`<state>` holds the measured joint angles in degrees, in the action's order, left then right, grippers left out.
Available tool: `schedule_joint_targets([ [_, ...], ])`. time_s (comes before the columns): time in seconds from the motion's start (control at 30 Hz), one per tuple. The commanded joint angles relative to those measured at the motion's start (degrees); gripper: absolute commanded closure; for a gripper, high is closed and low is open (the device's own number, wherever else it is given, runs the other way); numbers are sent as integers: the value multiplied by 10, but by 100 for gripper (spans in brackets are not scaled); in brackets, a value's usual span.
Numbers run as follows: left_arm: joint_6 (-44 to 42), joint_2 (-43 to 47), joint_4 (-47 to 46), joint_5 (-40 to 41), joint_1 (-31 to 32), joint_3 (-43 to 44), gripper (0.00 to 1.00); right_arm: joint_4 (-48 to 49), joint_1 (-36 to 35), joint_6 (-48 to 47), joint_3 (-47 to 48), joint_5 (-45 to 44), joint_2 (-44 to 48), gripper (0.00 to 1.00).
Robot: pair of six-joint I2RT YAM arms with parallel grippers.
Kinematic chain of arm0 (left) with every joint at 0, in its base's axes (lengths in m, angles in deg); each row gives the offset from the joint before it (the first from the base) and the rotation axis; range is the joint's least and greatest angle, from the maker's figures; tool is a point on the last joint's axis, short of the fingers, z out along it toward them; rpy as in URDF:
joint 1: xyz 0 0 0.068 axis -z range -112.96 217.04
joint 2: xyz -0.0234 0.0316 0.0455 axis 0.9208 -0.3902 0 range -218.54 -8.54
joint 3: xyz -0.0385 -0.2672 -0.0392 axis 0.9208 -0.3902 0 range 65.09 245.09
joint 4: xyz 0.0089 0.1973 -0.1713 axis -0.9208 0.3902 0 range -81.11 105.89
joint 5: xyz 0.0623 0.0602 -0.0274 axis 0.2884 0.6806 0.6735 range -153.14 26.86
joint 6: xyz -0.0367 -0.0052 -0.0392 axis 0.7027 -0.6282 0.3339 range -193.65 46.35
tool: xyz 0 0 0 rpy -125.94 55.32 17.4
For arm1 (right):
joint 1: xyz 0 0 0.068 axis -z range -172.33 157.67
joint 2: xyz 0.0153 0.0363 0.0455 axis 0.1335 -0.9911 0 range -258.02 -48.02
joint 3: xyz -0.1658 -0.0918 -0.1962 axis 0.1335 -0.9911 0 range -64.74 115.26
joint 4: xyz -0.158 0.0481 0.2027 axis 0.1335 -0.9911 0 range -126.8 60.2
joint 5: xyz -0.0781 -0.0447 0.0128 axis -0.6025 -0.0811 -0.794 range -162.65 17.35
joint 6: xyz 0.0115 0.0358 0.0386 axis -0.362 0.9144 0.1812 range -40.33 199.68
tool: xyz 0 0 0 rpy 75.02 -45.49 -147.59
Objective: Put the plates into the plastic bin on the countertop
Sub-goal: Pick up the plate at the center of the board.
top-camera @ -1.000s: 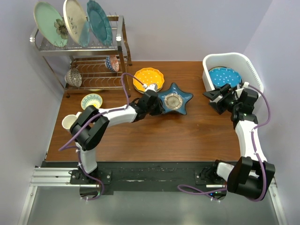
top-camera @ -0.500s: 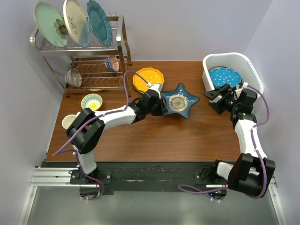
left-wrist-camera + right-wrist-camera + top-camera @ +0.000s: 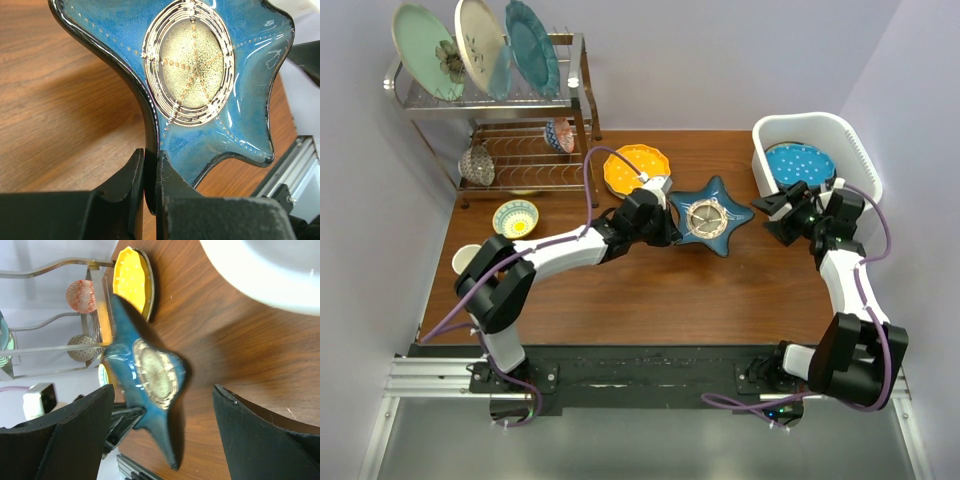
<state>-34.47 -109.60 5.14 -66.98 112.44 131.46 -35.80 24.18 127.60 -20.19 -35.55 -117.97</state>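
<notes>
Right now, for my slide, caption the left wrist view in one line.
Left gripper pinches the rim of the blue star-shaped plate above the wooden countertop.

Pale lilac walls (image 3: 720, 60) enclose a dark wooden table (image 3: 620, 290), with a chrome wire rack (image 3: 525, 172) at its far-left corner.

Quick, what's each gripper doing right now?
Left gripper: jaws closed on the rim of the blue star-shaped plate.
Right gripper: jaws open, holding nothing.
</notes>
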Motion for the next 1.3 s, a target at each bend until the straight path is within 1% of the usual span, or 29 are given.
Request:
schedule_joint_targets([
  [0.0,-2,62,-137,-28,1,32,100,35,-1,1,-1,14,-9,19],
  [0.17,12,47,-158,-51,0,39,100,47,-2,5,-5,18,-11,20],
  [0.33,19,45,-174,-64,1,38,100,50,-3,2,-3,31,-21,26],
  [0.53,25,46,-173,-67,2,38,100,57,-5,7,-6,43,-31,37],
  [0.57,26,45,-174,-68,1,37,100,57,-5,6,-6,43,-33,41],
  [0.8,30,47,-182,-80,3,38,100,73,-6,9,-15,39,-33,50],
  [0.83,30,47,-182,-82,3,38,100,75,-6,11,-16,39,-33,53],
  [0.93,29,47,-183,-86,2,37,100,82,-6,16,-19,39,-33,66],
  [0.97,29,48,-183,-87,3,36,100,85,-6,16,-22,39,-33,74],
  [1.03,29,48,-183,-89,3,34,100,88,-6,18,-26,42,-32,83],
  [1.07,30,49,-184,-88,4,30,100,89,-6,18,-27,42,-32,89],
  [1.13,31,53,-191,-87,4,24,100,92,-6,19,-32,42,-31,96],
  [1.27,30,51,-188,-86,5,17,100,93,-6,18,-33,43,-30,100],
])
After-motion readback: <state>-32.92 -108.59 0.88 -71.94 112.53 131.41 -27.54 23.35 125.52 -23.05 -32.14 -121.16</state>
